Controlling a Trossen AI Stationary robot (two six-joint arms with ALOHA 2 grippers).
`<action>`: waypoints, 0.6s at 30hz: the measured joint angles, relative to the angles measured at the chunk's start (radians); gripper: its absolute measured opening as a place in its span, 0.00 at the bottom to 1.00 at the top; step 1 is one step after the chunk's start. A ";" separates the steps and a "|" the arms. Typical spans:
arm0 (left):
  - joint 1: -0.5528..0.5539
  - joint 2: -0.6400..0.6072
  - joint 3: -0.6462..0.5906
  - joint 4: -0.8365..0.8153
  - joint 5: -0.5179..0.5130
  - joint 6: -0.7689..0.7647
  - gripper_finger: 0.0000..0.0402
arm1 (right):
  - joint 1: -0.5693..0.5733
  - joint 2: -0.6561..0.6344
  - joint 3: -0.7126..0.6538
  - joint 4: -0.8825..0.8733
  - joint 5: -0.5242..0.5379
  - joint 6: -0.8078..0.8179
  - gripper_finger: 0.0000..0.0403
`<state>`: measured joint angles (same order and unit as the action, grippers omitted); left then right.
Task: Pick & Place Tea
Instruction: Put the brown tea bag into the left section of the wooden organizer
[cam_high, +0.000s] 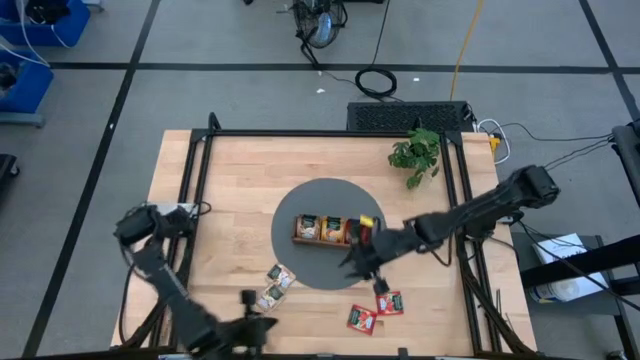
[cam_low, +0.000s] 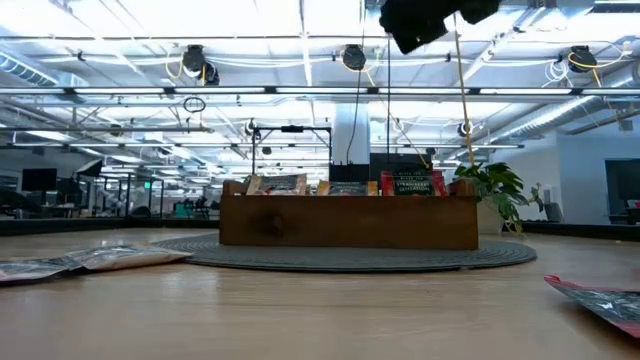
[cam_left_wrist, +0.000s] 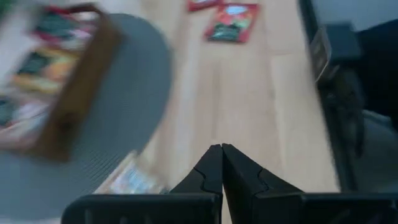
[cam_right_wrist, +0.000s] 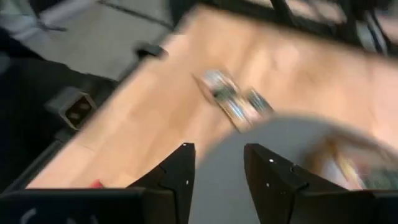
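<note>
A brown wooden tray (cam_high: 330, 230) stands on a round grey mat (cam_high: 305, 262), with several tea sachets upright in its compartments. Two tan-and-green tea sachets (cam_high: 274, 288) lie flat on the table at the mat's near left. Two red tea sachets (cam_high: 376, 311) lie flat near the front edge. My right gripper (cam_high: 352, 262) hangs open and empty above the mat, just near of the tray's right end. My left gripper (cam_high: 265, 322) is shut and empty above the table's front edge, near the tan-and-green sachets.
A small green plant (cam_high: 416, 155) stands at the table's far right. A black frame rail (cam_high: 195, 190) runs along the table's left, right and far sides. Bare wood lies left of the mat and between the two sachet pairs.
</note>
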<state>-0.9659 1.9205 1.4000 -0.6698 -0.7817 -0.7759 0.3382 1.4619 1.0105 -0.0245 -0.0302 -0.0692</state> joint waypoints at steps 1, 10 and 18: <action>-0.030 0.000 -0.002 -0.040 -0.054 -0.051 0.02 | 0.019 0.015 -0.038 0.099 -0.001 -0.033 0.30; -0.045 0.007 -0.062 -0.031 -0.083 -0.202 0.02 | 0.085 0.235 -0.206 0.648 0.005 -0.155 0.05; 0.086 0.008 -0.205 -0.014 0.243 -0.309 0.02 | 0.088 0.358 -0.213 0.793 0.028 -0.149 0.04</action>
<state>-0.8798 1.9289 1.1953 -0.6837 -0.5390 -1.0848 0.4267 1.8204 0.7975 0.7688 -0.0021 -0.2179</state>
